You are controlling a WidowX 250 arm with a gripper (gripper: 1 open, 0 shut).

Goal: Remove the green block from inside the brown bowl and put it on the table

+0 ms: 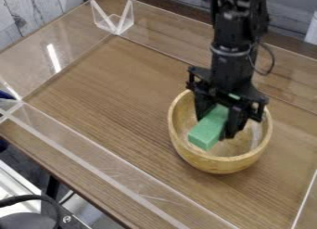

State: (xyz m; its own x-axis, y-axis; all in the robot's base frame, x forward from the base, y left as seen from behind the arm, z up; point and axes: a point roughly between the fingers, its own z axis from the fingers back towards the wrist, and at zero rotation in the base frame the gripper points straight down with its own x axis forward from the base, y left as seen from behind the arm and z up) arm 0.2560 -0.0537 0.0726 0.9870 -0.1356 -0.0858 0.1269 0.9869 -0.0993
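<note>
The brown bowl [210, 153] sits on the table [111, 94] at the right front, round and light tan. My gripper [221, 114] hangs over the bowl's middle, pointing down, shut on the green block [209, 127]. The block is a bright green bar held at its upper end, tilted, with its lower end hanging just above the bowl's inside near the left wall. The black arm [233, 33] rises straight up from the gripper to the top edge of the view.
Clear acrylic walls [74, 145] edge the tabletop at left and front. A clear angled bracket [114, 17] stands at the back left corner. Bare wood planks spread to the left of the bowl.
</note>
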